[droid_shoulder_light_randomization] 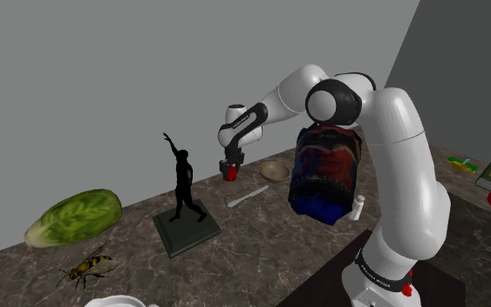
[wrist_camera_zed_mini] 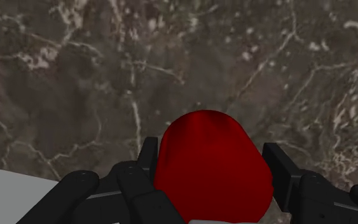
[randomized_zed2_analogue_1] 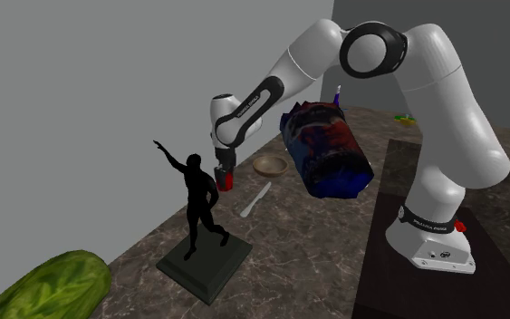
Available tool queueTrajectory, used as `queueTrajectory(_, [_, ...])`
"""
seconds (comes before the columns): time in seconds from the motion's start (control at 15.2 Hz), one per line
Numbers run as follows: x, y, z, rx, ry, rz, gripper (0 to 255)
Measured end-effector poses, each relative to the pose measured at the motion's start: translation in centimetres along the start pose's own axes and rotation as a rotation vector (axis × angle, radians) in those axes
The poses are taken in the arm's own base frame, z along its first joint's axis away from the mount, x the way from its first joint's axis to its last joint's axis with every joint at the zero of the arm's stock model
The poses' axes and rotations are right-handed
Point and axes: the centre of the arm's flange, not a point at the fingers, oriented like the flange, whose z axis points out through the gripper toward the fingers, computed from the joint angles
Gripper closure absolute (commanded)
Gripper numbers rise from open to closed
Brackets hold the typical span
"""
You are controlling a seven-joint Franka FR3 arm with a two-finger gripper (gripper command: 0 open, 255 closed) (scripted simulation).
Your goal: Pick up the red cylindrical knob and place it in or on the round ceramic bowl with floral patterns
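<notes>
One red knob (wrist_camera_zed_mini: 212,172), rounded on top, sits clasped between the two black fingers of the gripper (wrist_camera_zed_mini: 212,156), whose jaws are narrowed against its sides. It hangs low over the dark veined counter (droid_shoulder_light_randomization: 261,240), close to the edge where the counter meets the grey wall (droid_shoulder_light_randomization: 104,78). One shallow tan bowl (droid_shoulder_light_randomization: 275,171) rests near the knob, towards the shoulder view's right, with a strip of bare counter between them. One pale utensil (droid_shoulder_light_randomization: 247,196) lies in front of that gap, apart from both. One dark red-and-blue bag (droid_shoulder_light_randomization: 324,174) stands just beside the bowl's far side, closing off that flank. On the shoulder view's left, one black figurine (droid_shoulder_light_randomization: 182,179) on a square base stands near the gripper, its raised arm level with the wrist. Farther left lie one green leafy vegetable (droid_shoulder_light_randomization: 73,216) and one wasp (droid_shoulder_light_randomization: 86,267), well apart from the knob.
</notes>
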Motion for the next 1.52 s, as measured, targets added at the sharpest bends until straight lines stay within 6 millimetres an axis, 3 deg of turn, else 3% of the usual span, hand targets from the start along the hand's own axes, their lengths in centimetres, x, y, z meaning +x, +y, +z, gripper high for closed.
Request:
queueTrajectory(1.25, [0.1, -0.3, -9.9, 0.0, 0.0, 0.0, 255])
queueTrajectory(1.52, [-2.5, 3.2, -10.4, 0.0, -0.001, 0.001, 255])
